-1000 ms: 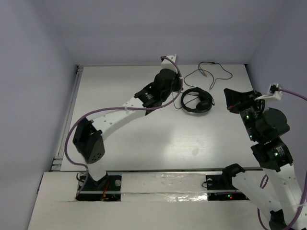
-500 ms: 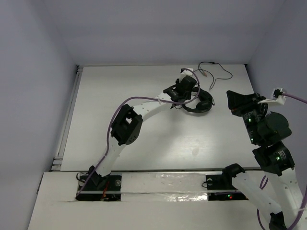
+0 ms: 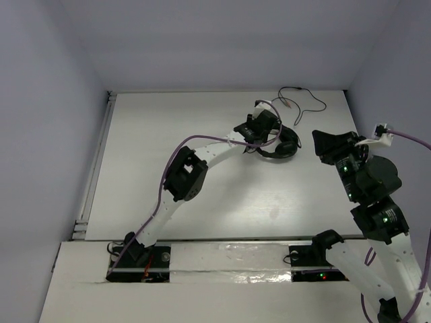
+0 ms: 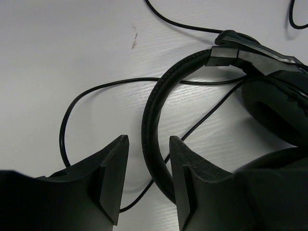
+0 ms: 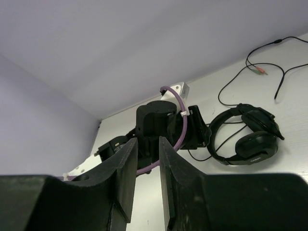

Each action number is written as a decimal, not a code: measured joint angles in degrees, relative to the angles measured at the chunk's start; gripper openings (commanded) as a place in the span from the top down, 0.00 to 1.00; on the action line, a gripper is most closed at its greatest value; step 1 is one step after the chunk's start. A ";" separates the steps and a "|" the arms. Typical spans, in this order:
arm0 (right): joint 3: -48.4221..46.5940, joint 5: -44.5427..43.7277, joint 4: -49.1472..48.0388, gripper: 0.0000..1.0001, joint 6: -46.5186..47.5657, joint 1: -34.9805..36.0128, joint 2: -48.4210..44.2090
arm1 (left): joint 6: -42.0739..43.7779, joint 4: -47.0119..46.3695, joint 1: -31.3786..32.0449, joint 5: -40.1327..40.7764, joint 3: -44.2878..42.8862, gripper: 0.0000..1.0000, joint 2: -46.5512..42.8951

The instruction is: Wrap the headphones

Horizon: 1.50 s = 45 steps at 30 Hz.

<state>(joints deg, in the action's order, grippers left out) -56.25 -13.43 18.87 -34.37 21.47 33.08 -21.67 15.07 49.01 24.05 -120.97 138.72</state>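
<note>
The black headphones lie at the back right of the white table, with their thin cord looping toward the back wall. My left gripper is down at their left side. In the left wrist view it is open, with the headband passing between its jaws, close to the right finger. An earcup and the cord also show there. My right gripper hovers to the right of the headphones. In the right wrist view it is open a little and empty, and the headphones lie beyond it.
The enclosure walls stand close behind and on both sides. A rail runs along the table's left edge. The left arm's purple cable arches over the table's middle. The cord's plugs lie near the back wall.
My left arm has stretched right and lowered its gripper onto the headphones' left side, then shifted only slightly. My right gripper has barely moved.
</note>
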 measured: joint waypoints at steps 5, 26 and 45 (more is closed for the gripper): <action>0.13 1.42 -0.04 0.70 0.00 0.00 -0.11 | -0.04 0.26 -0.52 -0.28 -1.86 0.64 2.69; 0.98 4.90 -0.48 0.70 0.04 0.00 0.04 | -0.98 0.44 -2.64 -4.37 -6.80 0.71 9.22; 1.38 5.53 -0.57 0.92 0.22 0.00 0.37 | -0.46 -2.58 -2.78 -6.34 0.92 1.00 3.56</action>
<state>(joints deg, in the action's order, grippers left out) -54.87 -7.90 18.31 -34.15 21.47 33.45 -22.13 12.49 46.24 17.72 -120.05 142.28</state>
